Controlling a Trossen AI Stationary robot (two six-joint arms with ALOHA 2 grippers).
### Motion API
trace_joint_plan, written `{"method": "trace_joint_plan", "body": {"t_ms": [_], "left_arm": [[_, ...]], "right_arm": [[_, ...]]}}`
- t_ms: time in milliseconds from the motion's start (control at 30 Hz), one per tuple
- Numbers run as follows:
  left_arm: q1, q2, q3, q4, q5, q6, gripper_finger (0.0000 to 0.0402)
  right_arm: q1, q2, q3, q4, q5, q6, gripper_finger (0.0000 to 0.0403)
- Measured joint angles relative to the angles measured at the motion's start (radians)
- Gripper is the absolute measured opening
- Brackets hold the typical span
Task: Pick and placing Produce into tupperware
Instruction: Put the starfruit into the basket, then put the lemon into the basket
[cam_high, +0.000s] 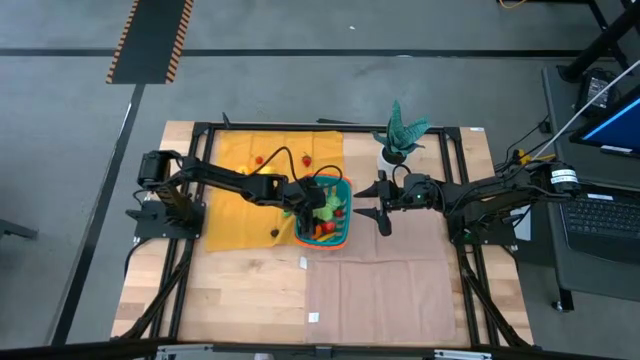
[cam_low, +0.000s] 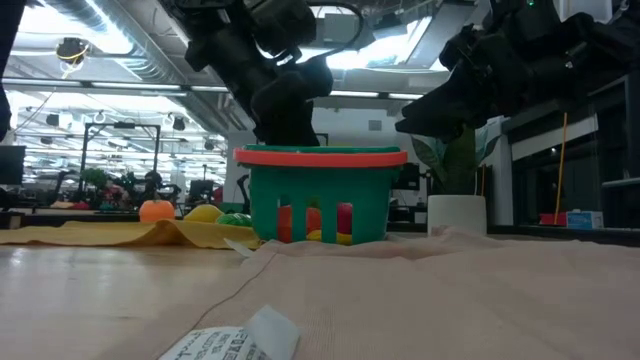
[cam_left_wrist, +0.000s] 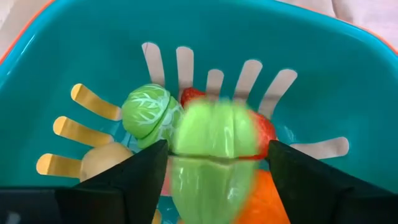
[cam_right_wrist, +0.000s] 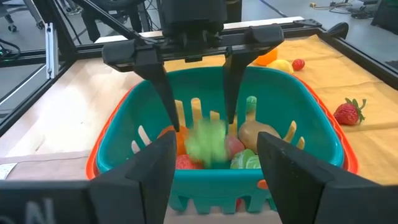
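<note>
One basket (cam_high: 338, 236), two strawberries (cam_high: 306, 159) on the yellow cloth (cam_high: 235, 190).

Grey floor (cam_high: 330, 25) with a hazard-striped strip (cam_high: 150, 40) – bright ceiling lights (cam_low: 70, 48), distant workbenches

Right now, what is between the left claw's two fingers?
A light green toy vegetable, blurred, sits in the gap of the left gripper above the teal basket; the left wrist view shows it.

Robotics lab: framed workbench (cam_high: 250, 300), laptop (cam_high: 598, 215) (open-plan hall behind).
</note>
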Motion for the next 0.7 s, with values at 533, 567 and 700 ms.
{"method": "trace_joint_plan", "body": {"t_ms": [533,567,700], "left_arm": [[-0.002,-0.194,-0.025,0.006,-0.103,0.075,0.0276],[-0.005,-0.226,-0.044,0.001,-0.117,0.077,0.0276],[-0.010,-0.364,-0.154,0.002,-0.167,0.055,0.0276]], "right_arm": [[0.000,0.000,0.000,-0.001,0.000,0.021,0.0225],[0.000,0.000,0.000,-0.001,0.000,0.021,0.0225],[0.000,0.000,0.000,-0.001,0.000,0.019,0.0225]]}}
